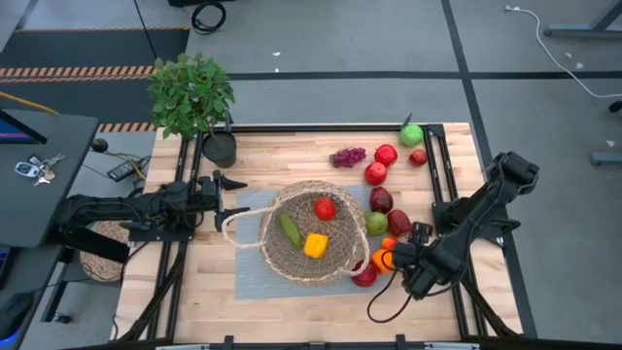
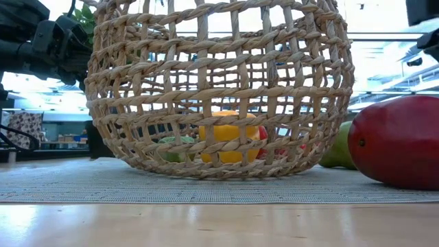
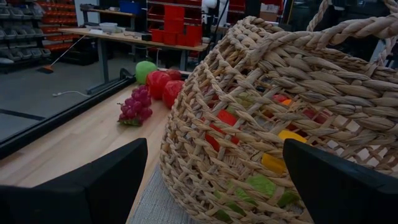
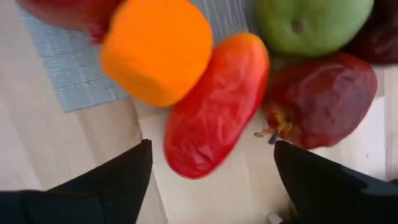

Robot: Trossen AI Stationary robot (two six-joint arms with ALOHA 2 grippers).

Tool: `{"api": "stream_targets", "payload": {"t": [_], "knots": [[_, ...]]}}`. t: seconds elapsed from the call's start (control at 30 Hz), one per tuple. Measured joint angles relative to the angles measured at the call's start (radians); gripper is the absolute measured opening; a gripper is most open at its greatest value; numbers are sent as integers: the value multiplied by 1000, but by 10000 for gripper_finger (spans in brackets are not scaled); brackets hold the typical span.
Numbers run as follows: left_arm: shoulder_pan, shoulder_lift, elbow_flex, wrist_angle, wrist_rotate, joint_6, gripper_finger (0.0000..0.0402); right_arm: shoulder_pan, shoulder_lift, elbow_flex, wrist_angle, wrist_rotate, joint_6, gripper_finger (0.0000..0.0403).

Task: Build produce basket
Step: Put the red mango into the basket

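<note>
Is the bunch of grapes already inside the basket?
No, the grapes lie on the bare table beyond the basket, which holds only a red, a green and a yellow piece.

basket (image 1: 309, 231): frame centre, on grey mat (image 1: 248, 272), handle loop to its left
in basket: red piece (image 1: 325, 208), cucumber (image 1: 291, 229), yellow piece (image 1: 316, 245)
grapes (image 1: 348, 157): above basket, red pieces and green piece (image 1: 412, 135) to their right
right gripper (image 1: 397, 261): lower right, jaws apart at orange piece (image 1: 381, 260)
left gripper (image 1: 231, 197): left of basket, fingers spread
potted plant (image 1: 194, 97): upper left
</note>
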Motion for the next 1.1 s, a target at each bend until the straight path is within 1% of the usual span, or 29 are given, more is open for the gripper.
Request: {"api": "stream_targets", "payload": {"t": [0.13, 0.3, 0.7, 0.8, 1.0, 1.1], "knots": [[0, 0, 0, 0, 0, 0, 382, 0, -29, -74, 87, -16, 29, 355], [0, 0, 0, 0, 0, 0, 382, 0, -29, -145, 192, -35, 28, 351], [0, 0, 0, 0, 0, -1, 382, -55, -12, -237, 287, -10, 55, 345], [0, 0, 0, 0, 0, -1, 382, -72, -12, -251, 289, -18, 56, 328], [0, 0, 0, 0, 0, -1, 382, -91, -12, -251, 291, -24, 43, 263], [0, 0, 0, 0, 0, -1, 382, -98, -20, -251, 286, -52, 36, 246]]}}
